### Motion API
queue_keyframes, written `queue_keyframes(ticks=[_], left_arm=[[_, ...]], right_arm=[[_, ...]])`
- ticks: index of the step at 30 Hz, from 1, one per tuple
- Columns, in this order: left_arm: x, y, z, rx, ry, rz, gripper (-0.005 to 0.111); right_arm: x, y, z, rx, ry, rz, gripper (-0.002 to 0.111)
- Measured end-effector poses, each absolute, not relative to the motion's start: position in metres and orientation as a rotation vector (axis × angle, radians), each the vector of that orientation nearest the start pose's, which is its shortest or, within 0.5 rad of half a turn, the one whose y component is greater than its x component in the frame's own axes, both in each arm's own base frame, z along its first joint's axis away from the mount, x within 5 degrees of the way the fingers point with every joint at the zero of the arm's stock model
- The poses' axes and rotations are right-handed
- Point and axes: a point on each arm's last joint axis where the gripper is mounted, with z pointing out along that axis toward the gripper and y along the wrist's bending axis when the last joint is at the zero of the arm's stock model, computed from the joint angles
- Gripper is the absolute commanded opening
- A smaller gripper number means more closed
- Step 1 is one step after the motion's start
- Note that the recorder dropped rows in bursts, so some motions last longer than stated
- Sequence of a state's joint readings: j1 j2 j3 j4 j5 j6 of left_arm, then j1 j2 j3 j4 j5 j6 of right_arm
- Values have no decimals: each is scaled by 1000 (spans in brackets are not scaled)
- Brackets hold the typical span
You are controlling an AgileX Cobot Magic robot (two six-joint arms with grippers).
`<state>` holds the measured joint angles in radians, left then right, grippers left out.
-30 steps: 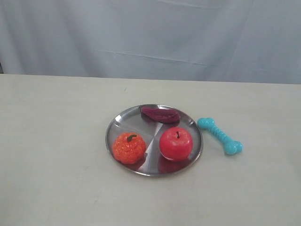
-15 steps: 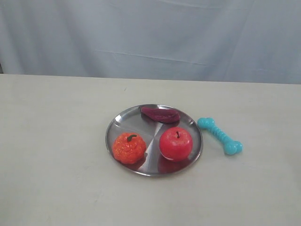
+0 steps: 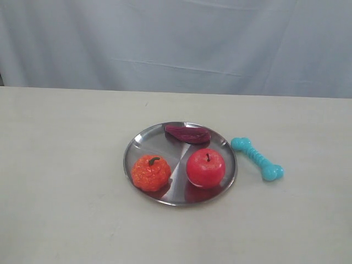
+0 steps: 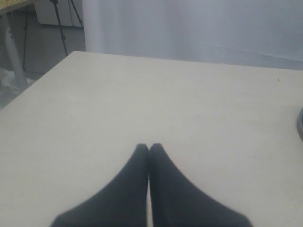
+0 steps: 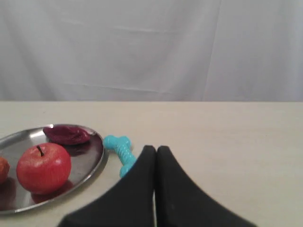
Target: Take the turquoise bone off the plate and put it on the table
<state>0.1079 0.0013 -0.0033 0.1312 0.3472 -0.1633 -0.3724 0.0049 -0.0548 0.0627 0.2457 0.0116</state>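
Left gripper (image 4: pixel 149 147): its two black fingers were pressed together with nothing between them. It was over bare tabletop, well apart from the fruit, and only a sliver of metal rim showed at the edge of its wrist view.
Table (image 3: pixel 66 165): cream and matte, with a grey cloth backdrop (image 3: pixel 176 44) hanging behind its far edge.
Plate (image 3: pixel 157 144): round and shiny, it sat near the middle of the table in the exterior view.
Orange toy fruit (image 3: pixel 150 172): it sat on the plate's left front part, stem up.
Dark purple flat piece (image 3: pixel 188 133): it lay against the plate's far rim.
Red apple (image 3: pixel 205 168): it stood upright on the plate's right front part, near the orange toy fruit with a gap between them.
Turquoise bone (image 3: pixel 257 158): it lay flat on the table just right of the plate and fully off the metal. One knob was close to the rim but apart from it, and the ribbed shaft slanted away toward the front right.
Right gripper (image 5: pixel 155 150): the fingers were closed on each other and empty. In its wrist view they hid the bone's nearer knob. Neither arm appeared in the exterior view.
Step in hand: judging by how things lay, the placing looked done, with the bone off the plate, on the table and released.
Next move: it seemed to call for no further grasp, only for both arms to keep clear of the bone and the plate.
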Motion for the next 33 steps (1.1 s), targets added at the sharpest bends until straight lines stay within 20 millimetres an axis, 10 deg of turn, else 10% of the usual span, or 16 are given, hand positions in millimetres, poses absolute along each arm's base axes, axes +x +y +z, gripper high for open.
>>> queue_keyframes(ticks=[33], left_arm=[[53, 10, 183, -166, 1819, 89, 0]], right_arm=[[51, -16, 180, 340, 1830, -191, 0]])
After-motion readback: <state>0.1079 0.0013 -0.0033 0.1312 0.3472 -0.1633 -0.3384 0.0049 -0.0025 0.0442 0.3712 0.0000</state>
